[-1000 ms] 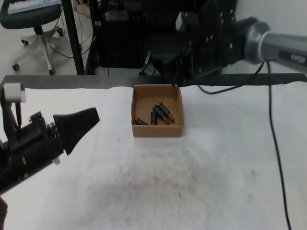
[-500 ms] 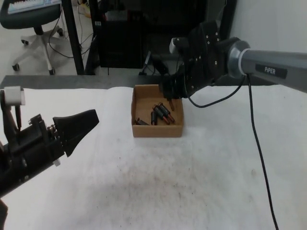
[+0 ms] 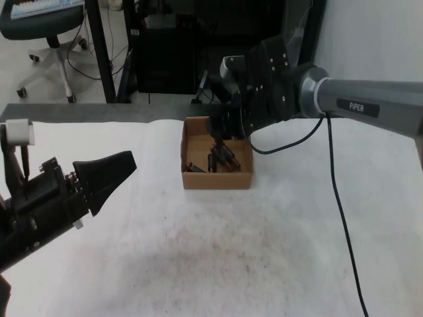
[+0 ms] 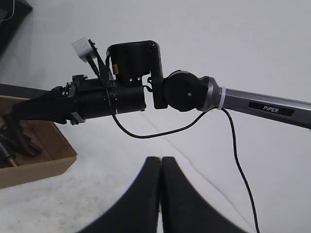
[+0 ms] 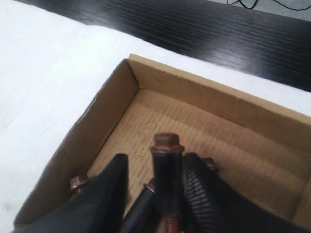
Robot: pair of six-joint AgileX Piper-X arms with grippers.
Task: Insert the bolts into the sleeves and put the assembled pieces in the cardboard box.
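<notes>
The cardboard box [image 3: 192, 179] stands at the middle back of the white bench, with several assembled pieces [image 3: 221, 158] lying in it. My right gripper [image 3: 221, 132] hangs over the box, shut on an assembled piece [image 5: 166, 160], a black sleeve with the bolt's head sticking out past the fingertips. Under it show the box's floor [image 5: 204, 126] and other bolt heads [image 5: 77, 183]. My left gripper [image 3: 109, 173] is shut on nothing and sits low at the bench's left, well away from the box. The left wrist view shows its fingers [image 4: 151, 194] pressed together, the right gripper [image 4: 22, 109] and the box [image 4: 39, 167].
The right arm's black cable [image 3: 337, 198] trails across the right side of the bench. A dark bench edge [image 3: 99, 111] runs behind the box, with a black rack [image 3: 165, 59] and an office chair [image 3: 46, 33] beyond. White cloth [image 3: 231, 251] covers the front.
The right arm has swung left and down from behind the bench until its gripper is over the box. The left arm has stayed still.
</notes>
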